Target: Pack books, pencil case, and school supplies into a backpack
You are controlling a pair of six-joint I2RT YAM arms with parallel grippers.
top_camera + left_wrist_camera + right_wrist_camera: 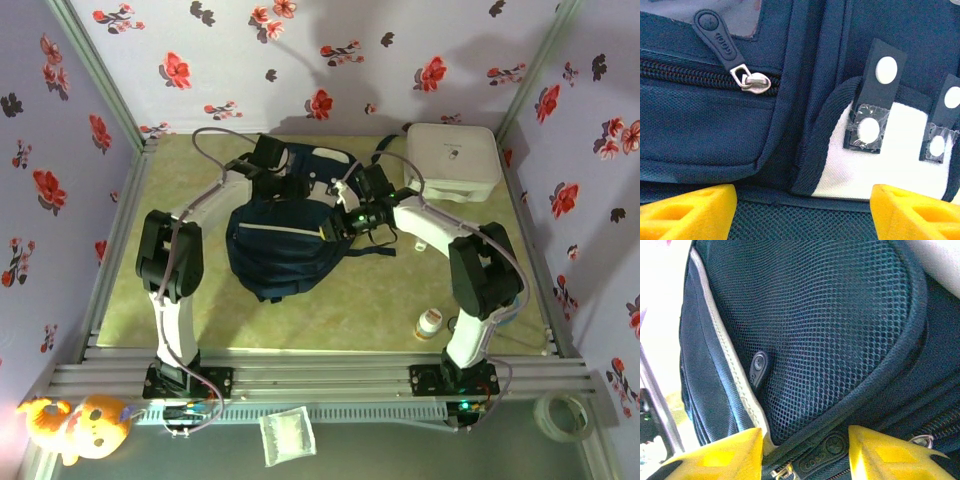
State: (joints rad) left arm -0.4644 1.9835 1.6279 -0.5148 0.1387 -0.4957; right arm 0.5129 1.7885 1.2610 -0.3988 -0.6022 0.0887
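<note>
- We're on the zip stage: the backpack (280, 245) lies flat in the middle of the worktop (380, 290), both arms reaching onto it
- Left claw (802, 197) sits at the bag's twelve o'clock end, its yellow fingers standing wide apart over dark mesh with nothing pinched between them
- Just beyond it we see a metal zip slider (752, 80) at ten o'clock, its zip run looking shut, and the pale buckle tabs (875, 95) at two o'clock
- Right claw (805, 440) works the bag's three o'clock side, fingers apart and straddling a rubber zip pull (826, 450); the pull nearly meets the right-hand finger, but we can't say it is clamped
- Our read: the right arm is lining up to take that pull, while the left is placed to steady the fabric
- Next move calls for a firm pinch on the rubber tab, then a draw along the curved zip track with the bag held down so it doesn't slide
- White box (452, 158) sits at two o'clock from the bag, small bottle (430, 322) at four o'clock, both well apart from it
</note>
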